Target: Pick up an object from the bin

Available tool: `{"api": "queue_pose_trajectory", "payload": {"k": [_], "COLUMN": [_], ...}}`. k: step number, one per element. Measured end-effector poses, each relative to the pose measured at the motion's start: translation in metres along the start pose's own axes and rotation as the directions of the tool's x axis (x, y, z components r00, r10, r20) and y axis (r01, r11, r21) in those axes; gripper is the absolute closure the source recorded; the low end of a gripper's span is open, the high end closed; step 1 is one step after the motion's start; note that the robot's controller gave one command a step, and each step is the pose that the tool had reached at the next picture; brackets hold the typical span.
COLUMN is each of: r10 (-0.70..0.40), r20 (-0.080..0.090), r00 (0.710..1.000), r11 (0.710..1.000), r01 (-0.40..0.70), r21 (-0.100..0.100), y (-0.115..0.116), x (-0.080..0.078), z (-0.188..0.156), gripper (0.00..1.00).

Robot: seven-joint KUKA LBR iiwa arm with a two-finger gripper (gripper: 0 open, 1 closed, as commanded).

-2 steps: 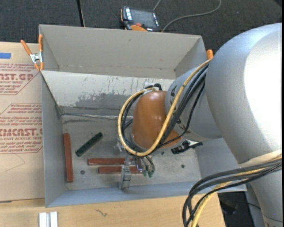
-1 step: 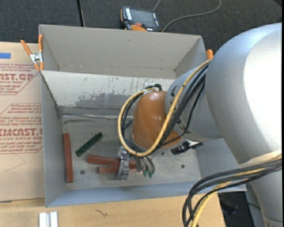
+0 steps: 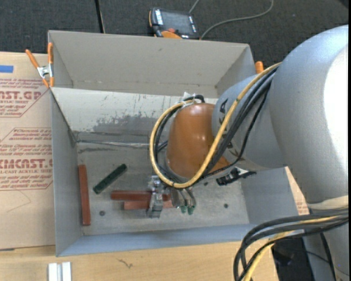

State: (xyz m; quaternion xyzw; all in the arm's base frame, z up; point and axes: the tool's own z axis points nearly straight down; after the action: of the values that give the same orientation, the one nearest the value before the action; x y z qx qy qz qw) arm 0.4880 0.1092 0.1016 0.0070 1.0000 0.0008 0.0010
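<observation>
Red-brown bars (image 3: 128, 196): two short flat pieces on the floor of the bin (image 3: 63, 174), towards the front and a little left of middle. One is longer and redder. The other is shorter and browner, and lies just in front of it.
Long brown stick (image 3: 83, 195): furthest left on the floor. It lies flat along the foot of the left wall, running front to back.
Dark green stick (image 3: 110, 178): next to the right, lying tilted, with its right end further back. It sits between the long brown stick and the red-brown bars and touches neither.
Gripper (image 3: 157, 204): low in the bin, right at the right-hand ends of the red-brown bars. You cannot tell from this angle whether it is clenched or released, or whether it has hold of a bar.
Small green bit (image 3: 190, 209): just right of the gripper, under the cables — you cannot tell whether it is a loose thing or part of the wrist.
Orange cover (image 3: 190, 139): on the wrist directly above the gripper, with black and yellow cables (image 3: 158, 134) looped round it.
Arm (image 3: 316, 116): a large pale grey body reaching in from the right and hiding the right part of the floor from you.
</observation>
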Motion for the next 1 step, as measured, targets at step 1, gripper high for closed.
{"api": "queue_pose_trajectory", "payload": {"k": [1], "r10": [0.0], "r20": [-0.001], "r00": [1.0], "r11": [1.0], "r01": [0.0], "r21": [0.0], "y": [0.0005], "x": [-0.0001], "z": [-0.0154], "gripper": [1.0]}}
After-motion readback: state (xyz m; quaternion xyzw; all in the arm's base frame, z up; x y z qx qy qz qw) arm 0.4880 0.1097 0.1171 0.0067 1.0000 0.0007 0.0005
